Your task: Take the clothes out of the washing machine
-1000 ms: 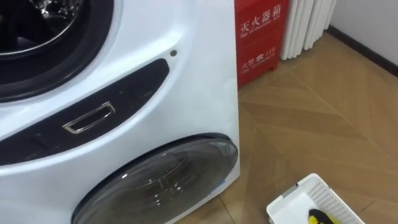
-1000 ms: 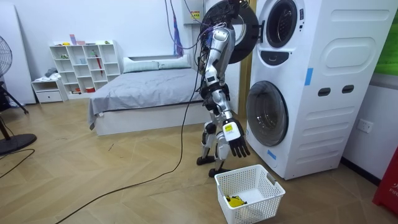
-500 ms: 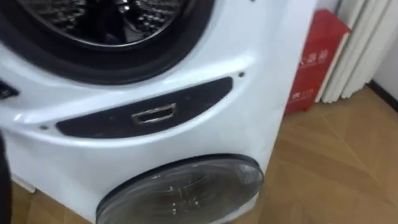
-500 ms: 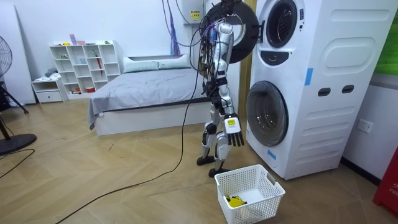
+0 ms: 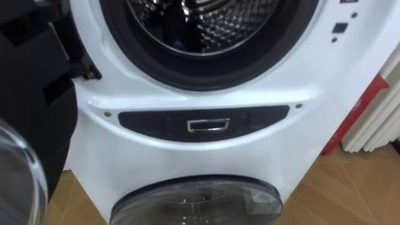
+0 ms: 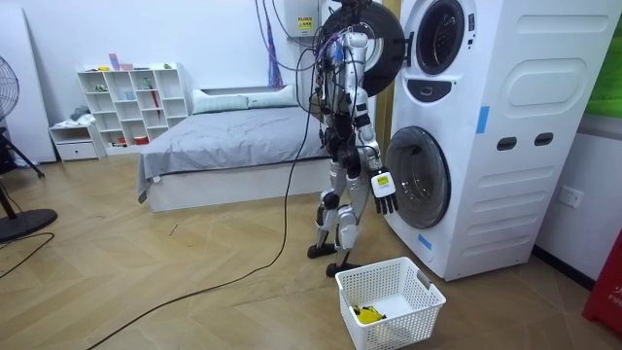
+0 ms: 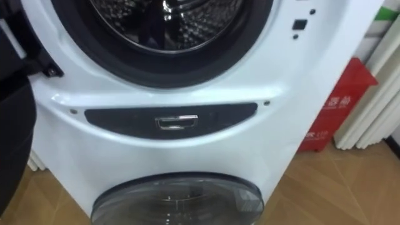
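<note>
I stand close in front of the white stacked washing machine [image 6: 486, 136]. Its upper drum [image 5: 209, 25] is open, showing bare patterned steel inside; I cannot make out any clothes in the part that shows. The dark open door [image 5: 31, 125] hangs at the left. Below the drum is a dark panel with a metal handle [image 5: 208, 125], and under that the closed lower glass door [image 5: 200, 203]. My right hand [image 6: 384, 185] hangs at hip height in front of the lower door, fingers relaxed and holding nothing. A white laundry basket [image 6: 389, 301] stands on the floor to my right with a yellow item [image 6: 366, 314] inside.
A red box [image 5: 356, 119] and white upright slats [image 5: 381, 119] stand right of the machine. In the room view, a bed [image 6: 233, 146], a white shelf [image 6: 131, 102] and a fan [image 6: 10, 194] are farther off, with wooden floor between.
My view has swung up and left from the basket and lower door to the upper drum. The right hand moved at hip height from above the basket to near the machine.
</note>
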Tool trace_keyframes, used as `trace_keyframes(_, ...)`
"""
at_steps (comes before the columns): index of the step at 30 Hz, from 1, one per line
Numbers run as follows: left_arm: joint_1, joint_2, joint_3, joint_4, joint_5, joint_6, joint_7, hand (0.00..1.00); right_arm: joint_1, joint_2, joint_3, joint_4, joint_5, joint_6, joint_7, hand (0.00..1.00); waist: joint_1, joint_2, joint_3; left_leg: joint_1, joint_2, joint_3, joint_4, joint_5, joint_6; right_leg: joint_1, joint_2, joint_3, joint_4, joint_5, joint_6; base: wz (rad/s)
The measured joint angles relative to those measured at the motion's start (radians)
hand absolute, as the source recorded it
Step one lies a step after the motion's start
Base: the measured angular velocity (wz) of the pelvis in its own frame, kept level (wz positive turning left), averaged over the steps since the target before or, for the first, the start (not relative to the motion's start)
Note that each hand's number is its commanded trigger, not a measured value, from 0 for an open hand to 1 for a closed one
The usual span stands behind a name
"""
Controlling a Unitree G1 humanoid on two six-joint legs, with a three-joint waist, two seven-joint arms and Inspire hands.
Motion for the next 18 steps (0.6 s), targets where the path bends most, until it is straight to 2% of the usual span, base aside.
trace_keyframes(2, 0.000, 0.000, 0.001, 0.015, 0.021, 0.009, -0.002, 0.00, 0.000, -0.001, 0.011, 0.008, 0.002, 0.000, 0.004, 0.00, 0.004, 0.000, 0.0044, 0.011, 0.000, -0.004, -0.002, 0.000, 0.000, 0.013, 0.001, 0.001, -0.003, 0.000, 0.000, 0.00)
trace_keyframes(5, 0.007, -0.002, 0.007, 0.023, 0.057, 0.023, -0.003, 0.00, 0.009, -0.002, 0.028, 0.007, 0.021, 0.000, 0.005, 0.00, 0.013, 0.000, 0.0060, 0.025, 0.001, -0.009, -0.004, -0.002, -0.002, 0.031, 0.004, 0.004, -0.017, -0.001, 0.000, 0.02)
trace_keyframes(6, 0.007, -0.002, 0.014, 0.019, 0.063, 0.032, -0.004, 0.00, 0.014, -0.002, 0.028, 0.006, 0.025, 0.000, 0.006, 0.00, 0.018, 0.000, 0.0049, 0.029, 0.004, -0.020, -0.006, -0.010, -0.005, 0.035, 0.010, 0.005, -0.016, -0.002, 0.000, 0.10)
trace_keyframes(7, 0.006, -0.003, 0.035, 0.019, 0.077, 0.037, -0.005, 0.00, 0.014, 0.000, 0.028, 0.006, 0.025, 0.001, 0.009, 0.00, 0.022, 0.005, 0.0072, 0.031, 0.010, -0.026, -0.009, -0.021, -0.003, 0.036, 0.018, 0.005, -0.016, -0.003, 0.000, 0.08)
trace_keyframes(11, 0.015, -0.008, 0.084, 0.011, 0.109, 0.061, -0.006, 0.00, 0.023, 0.000, 0.029, 0.002, 0.022, 0.009, 0.026, 0.00, 0.030, -0.007, 0.0021, 0.044, 0.014, -0.028, -0.009, -0.026, -0.006, 0.056, 0.021, -0.001, -0.018, -0.003, -0.003, 0.01)
trace_keyframes(16, 0.026, -0.016, 0.141, -0.003, 0.143, 0.066, -0.019, 0.00, 0.035, 0.000, 0.025, -0.002, 0.018, 0.008, 0.031, 0.00, 0.029, -0.002, -0.0005, 0.047, 0.016, -0.028, -0.007, -0.026, -0.006, 0.064, 0.023, -0.004, -0.025, -0.003, -0.003, 0.00)
trace_keyframes(18, 0.024, -0.021, 0.149, -0.003, 0.142, 0.069, -0.020, 0.00, 0.035, 0.000, 0.011, -0.002, 0.013, 0.008, 0.035, 0.00, 0.027, 0.002, -0.0021, 0.052, 0.016, -0.028, -0.006, -0.026, -0.006, 0.073, 0.021, -0.017, -0.031, -0.002, -0.003, 0.02)
